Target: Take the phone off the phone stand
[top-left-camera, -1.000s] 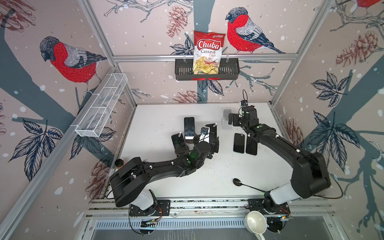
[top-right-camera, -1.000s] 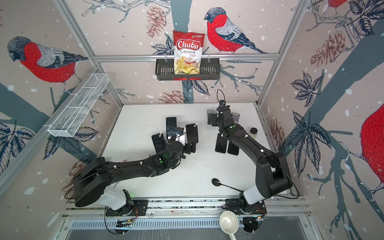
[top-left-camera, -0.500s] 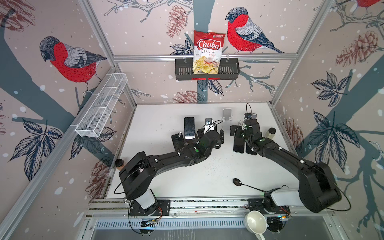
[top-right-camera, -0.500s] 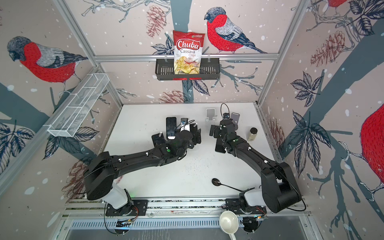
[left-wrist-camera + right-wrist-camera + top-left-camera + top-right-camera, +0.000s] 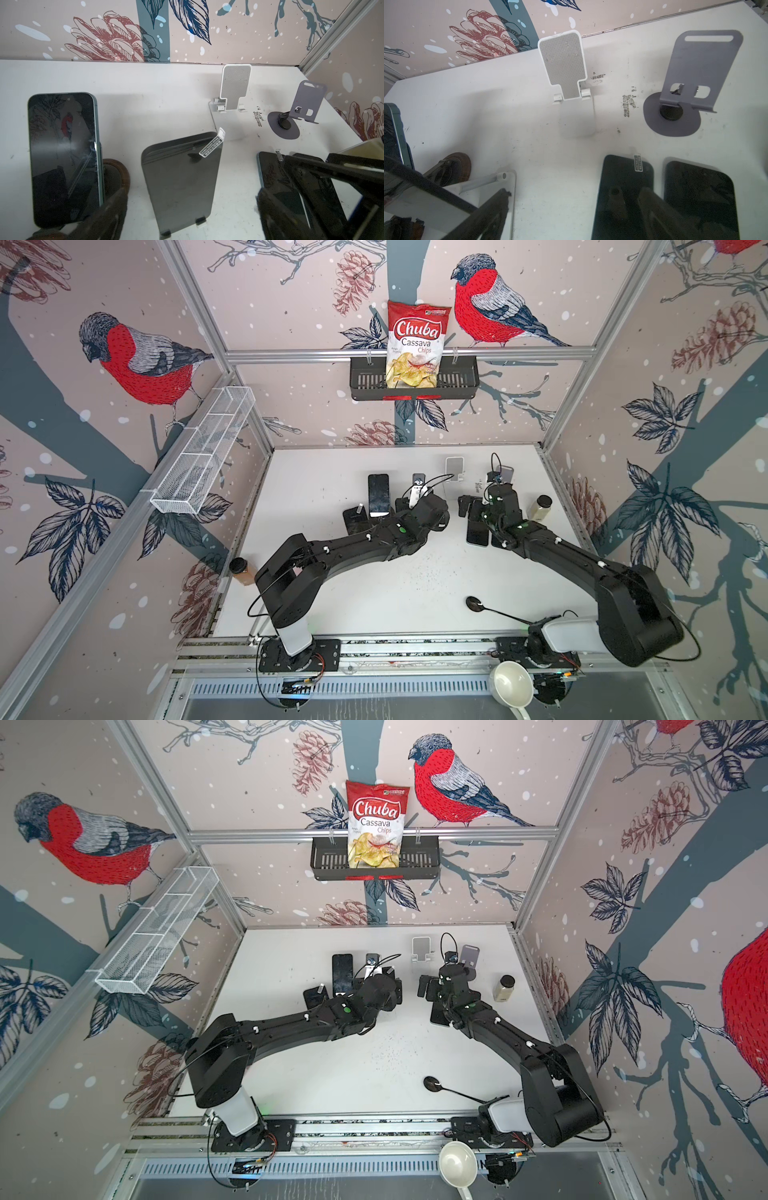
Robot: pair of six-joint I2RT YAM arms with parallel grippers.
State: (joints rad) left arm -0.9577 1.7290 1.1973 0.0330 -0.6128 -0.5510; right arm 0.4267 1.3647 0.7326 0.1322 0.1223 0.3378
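STEP: grasp dark phone (image 5: 180, 176) | WHERE: propped on white stand (image 5: 200, 221) on counter (image 5: 145, 104), centred before my left gripper (image 5: 191, 193) | GRIPPER: released, empty | METHOD: I clench on both long edges, lift clear of the lip, avoid neighbouring phone (image 5: 62, 155)

A: How many dark, flat slab smartphones (image 5: 378, 499)?
B: Five.
A: Small phone stands (image 5: 234, 87), white, grey-purple or wooden?
B: Four show.
A: Capped bottles (image 5: 539, 508)?
B: Two.
A: The rest?
B: One red-and-white chips bag (image 5: 417, 344), one black slotted basket (image 5: 457, 381), one white wire-mesh rack (image 5: 199, 460), one black spoon (image 5: 473, 603), one white ladle (image 5: 511, 684).
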